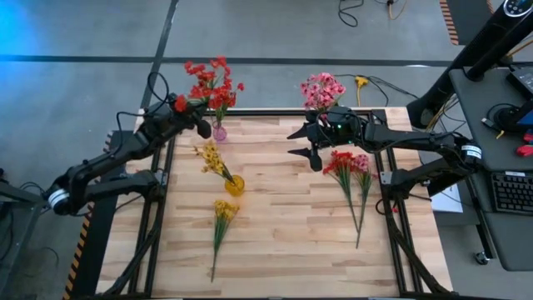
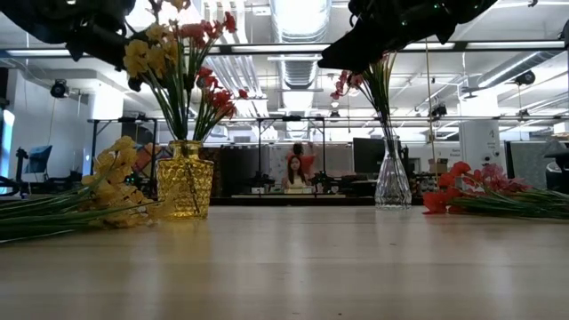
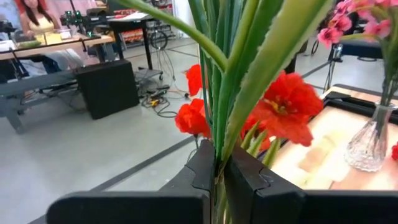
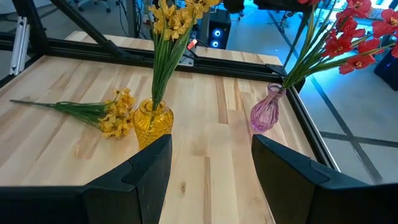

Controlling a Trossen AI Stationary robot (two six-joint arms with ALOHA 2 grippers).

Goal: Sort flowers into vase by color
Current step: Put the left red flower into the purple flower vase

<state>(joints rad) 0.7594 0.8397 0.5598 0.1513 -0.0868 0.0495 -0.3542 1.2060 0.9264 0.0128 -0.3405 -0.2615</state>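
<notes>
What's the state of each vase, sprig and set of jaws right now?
Pink vase: upright, holds red flowers.
Yellow vase: upright, holds a yellow sprig.
Clear vase: upright, holds pink flowers.
Loose yellow sprig: lying flat.
Red and pink sprigs: lying flat.
Left gripper: jaws shut on red flowers' stems.
Right gripper: jaws open, empty.

- A pale wooden table (image 1: 275,242) lies beneath the left gripper (image 1: 202,127) and the right gripper (image 1: 293,142).
- A keyboard (image 1: 508,192) sits on a dark desk, well off to the right gripper's outer side.
- A yellow plug (image 1: 361,82) lies on the floor, near the right gripper and behind it.
- A black box (image 3: 107,87) stands on the floor, well ahead of the left gripper.
- A person (image 2: 293,171) sits at a desk far across the room.
</notes>
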